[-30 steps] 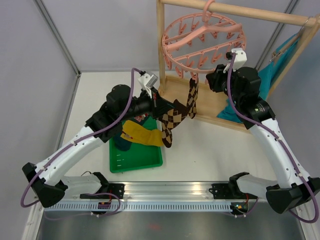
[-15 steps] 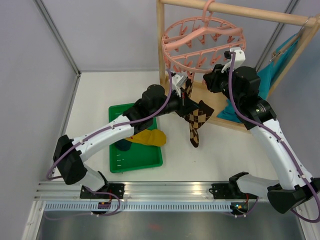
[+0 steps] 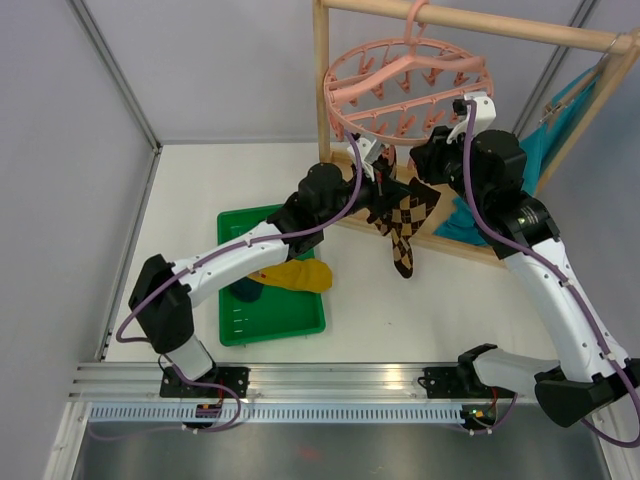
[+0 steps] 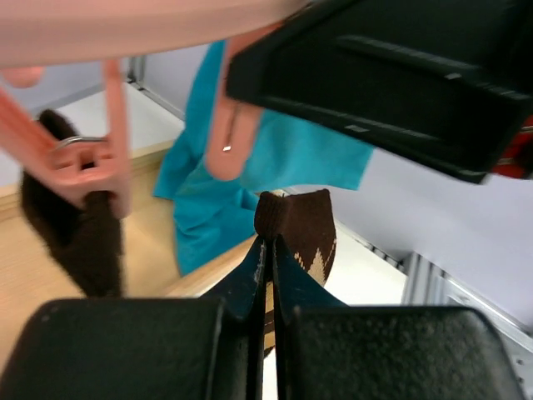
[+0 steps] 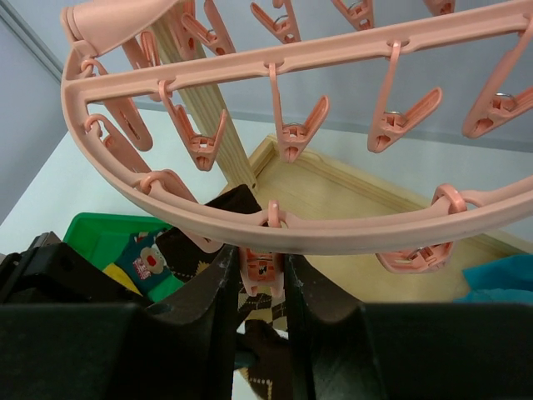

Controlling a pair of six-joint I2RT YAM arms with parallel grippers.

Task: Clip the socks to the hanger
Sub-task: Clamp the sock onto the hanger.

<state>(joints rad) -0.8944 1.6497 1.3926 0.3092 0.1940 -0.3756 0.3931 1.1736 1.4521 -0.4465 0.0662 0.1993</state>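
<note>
Pinches a brown-and-tan argyle sock (image 3: 402,228) by its cuff in the left tool (image 4: 268,250), with both fingers pressed together on the fabric and the toe end hanging free below, clear of the white desk (image 3: 200,185). Squeezes one pink clip (image 5: 261,272) on the near rim of the round pink hanger (image 5: 350,229) between the fingers of the right tool (image 5: 259,260), just above the left tool and facing it. Presents the sock's cuff just under that clip, close to it but apart. Shows a dark brown piece of fabric (image 4: 79,237) gripped in a neighbouring clip, to the left of the left tool in its wrist view. Leaves a mustard-yellow sock (image 3: 298,275) and a dark teal sock (image 5: 148,260) with a small figure in the green tray (image 3: 270,318), below and behind the left tool on the desk. Sets a teal cloth (image 4: 250,192) beyond both tools, at the wooden rack (image 3: 322,90) from which the hanger hangs.
</note>
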